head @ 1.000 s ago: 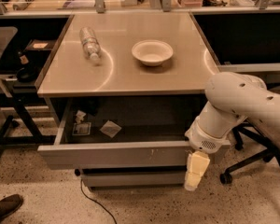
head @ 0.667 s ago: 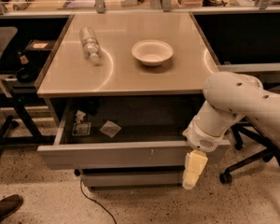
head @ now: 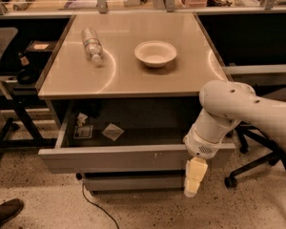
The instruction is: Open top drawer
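Note:
The top drawer [head: 114, 157] is a wide grey handle-less drawer under the table top. It stands pulled out toward me, with its inside showing. Small packets [head: 113, 131] lie on its floor at the left. Its front panel has small white scuffs. A narrower grey drawer [head: 133, 181] sits shut below it. My gripper [head: 192, 182] hangs down from the white arm [head: 229, 109] in front of the right end of the top drawer's front panel, its pale fingers pointing at the floor.
A beige table top [head: 133, 56] bears a plastic bottle [head: 92, 43] lying on its side and a white bowl [head: 155, 53]. An office chair base [head: 250, 168] stands right. A black frame [head: 14, 109] stands left. A cable [head: 93, 206] and a shoe [head: 5, 213] lie on the floor.
My gripper and arm have shifted slightly left and down along the drawer front. The drawer stays pulled out about the same.

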Available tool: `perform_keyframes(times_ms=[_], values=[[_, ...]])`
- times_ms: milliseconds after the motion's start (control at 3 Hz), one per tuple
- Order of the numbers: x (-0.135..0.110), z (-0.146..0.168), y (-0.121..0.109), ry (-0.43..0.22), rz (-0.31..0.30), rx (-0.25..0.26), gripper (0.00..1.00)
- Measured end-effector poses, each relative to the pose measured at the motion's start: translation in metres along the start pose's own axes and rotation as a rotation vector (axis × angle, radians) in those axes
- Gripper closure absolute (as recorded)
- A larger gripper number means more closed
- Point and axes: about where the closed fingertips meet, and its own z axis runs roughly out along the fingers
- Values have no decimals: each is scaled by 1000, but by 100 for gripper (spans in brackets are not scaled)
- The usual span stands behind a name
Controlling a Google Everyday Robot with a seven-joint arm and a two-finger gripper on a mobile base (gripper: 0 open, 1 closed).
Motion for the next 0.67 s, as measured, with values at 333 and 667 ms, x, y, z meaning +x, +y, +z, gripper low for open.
perform_keyframes(times_ms=[333,667], values=[[-1,-4,1,0,0,0,0],[10,-8,21,14,0,-22,0]])
